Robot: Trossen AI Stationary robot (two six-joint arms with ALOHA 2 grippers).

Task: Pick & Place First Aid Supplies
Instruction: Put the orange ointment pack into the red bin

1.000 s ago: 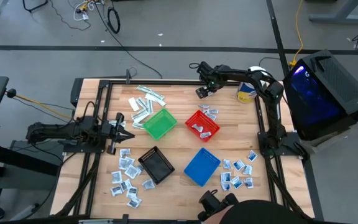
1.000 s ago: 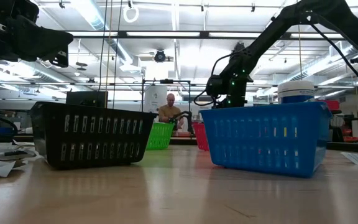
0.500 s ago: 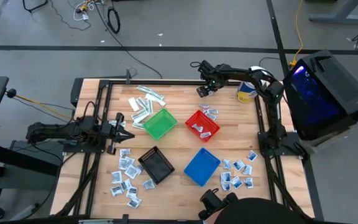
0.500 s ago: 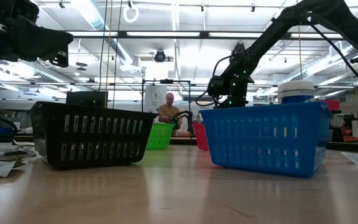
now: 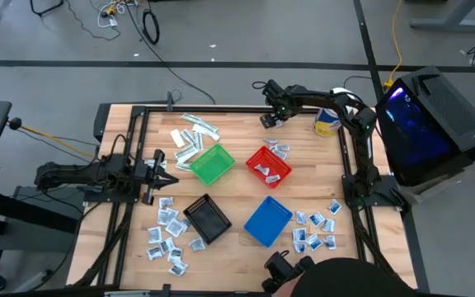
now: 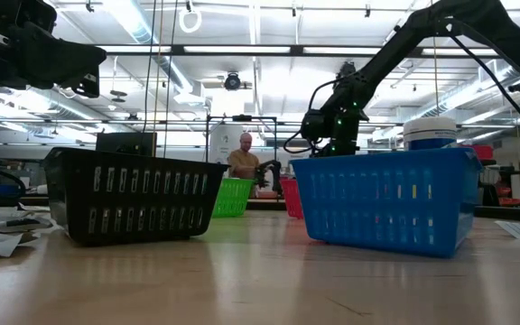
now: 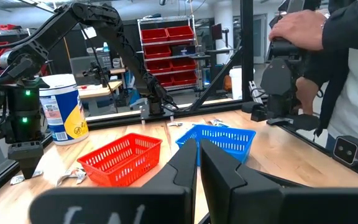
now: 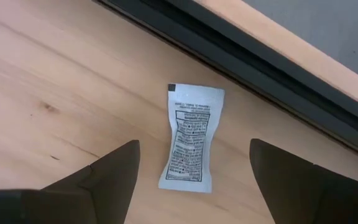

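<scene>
Hovering over the table's far edge, the right gripper [image 5: 268, 122] had its fingers [image 8: 107, 171] spread wide and empty, one white packet [image 8: 192, 138] lying flat on the wood between them, just beside the dark frame rail [image 8: 241, 78]. Near it on the table stood the red basket [image 5: 268, 164] with a few packets [image 5: 279, 150] at its far side and two inside, and the yellow-labelled tub [image 5: 327, 123] stood at the far right corner. Beyond that, the green basket [image 5: 212, 163] sat left of the red one, with long strips [image 5: 190, 136] scattered at its far left. The blue basket [image 5: 267, 220] and black basket [image 5: 207, 219] stood nearer the front, squarish sachets [image 5: 315, 229] lying right of the blue one and more sachets [image 5: 167, 233] left of the black one. The left gripper [image 5: 160, 176] waited at the left edge of the table, its fingers [image 7: 185, 165] pressed together on nothing. A person [image 7: 347, 68] stood at the front of the table, a hand [image 7: 296, 29] on a dark device
</scene>
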